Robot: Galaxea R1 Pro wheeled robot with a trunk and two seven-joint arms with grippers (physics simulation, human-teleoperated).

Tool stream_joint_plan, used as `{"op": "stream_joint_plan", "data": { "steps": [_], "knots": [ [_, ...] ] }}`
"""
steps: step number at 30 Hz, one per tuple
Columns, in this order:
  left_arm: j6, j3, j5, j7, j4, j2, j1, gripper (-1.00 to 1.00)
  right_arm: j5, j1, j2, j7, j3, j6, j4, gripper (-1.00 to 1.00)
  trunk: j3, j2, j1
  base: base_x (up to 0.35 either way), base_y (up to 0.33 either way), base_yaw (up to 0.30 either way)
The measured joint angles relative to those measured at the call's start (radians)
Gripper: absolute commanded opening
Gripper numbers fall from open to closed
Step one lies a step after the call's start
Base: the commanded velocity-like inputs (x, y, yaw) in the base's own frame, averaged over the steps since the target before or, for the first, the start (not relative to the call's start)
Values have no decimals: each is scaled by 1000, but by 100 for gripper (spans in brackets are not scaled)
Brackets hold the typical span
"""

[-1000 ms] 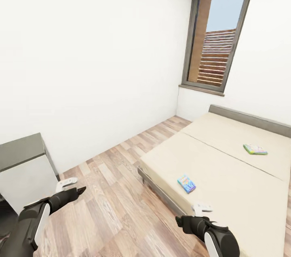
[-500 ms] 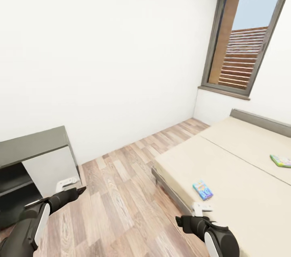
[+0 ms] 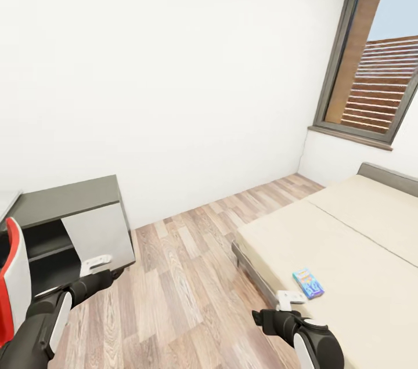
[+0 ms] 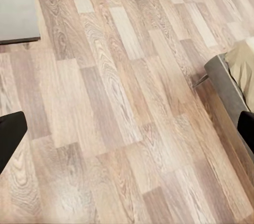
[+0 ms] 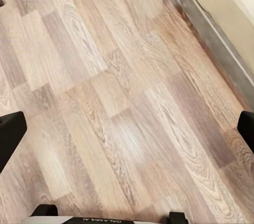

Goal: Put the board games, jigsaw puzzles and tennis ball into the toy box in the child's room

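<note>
One board game (image 3: 308, 283), a small blue box, lies flat near the front edge of the bed (image 3: 348, 253), which has a beige cover and a grey frame. Only a corner of the table's pale top (image 3: 7, 203) shows at the far left, joined to its lower dark grey side unit (image 3: 69, 201) with a white panel. My left gripper (image 3: 116, 272) hangs open over the floor in front of that unit. My right gripper (image 3: 256, 317) is open too, low beside the bed's corner, holding nothing. The toy box is out of view.
Light wood-plank floor (image 3: 191, 276) runs between side unit and bed. A red and white chair back (image 3: 14, 276) stands at the left edge. A tall grey-framed window (image 3: 377, 61) is at the back right. The bed's grey frame (image 4: 227, 86) (image 5: 211, 23) shows near both grippers.
The camera has turned left, so everything has slid right. A second board game on the bed has left the picture; more of the side unit and the chair back have come in. Both arms hold the same pose.
</note>
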Motion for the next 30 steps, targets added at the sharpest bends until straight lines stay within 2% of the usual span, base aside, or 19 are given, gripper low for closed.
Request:
{"op": "stream_joint_plan", "data": {
  "steps": [30],
  "knots": [
    [0,0,0,0,1,0,0,100,-3,0,0,1,0,-9,1,100,0,0,0,36,0,4]
  ]
}}
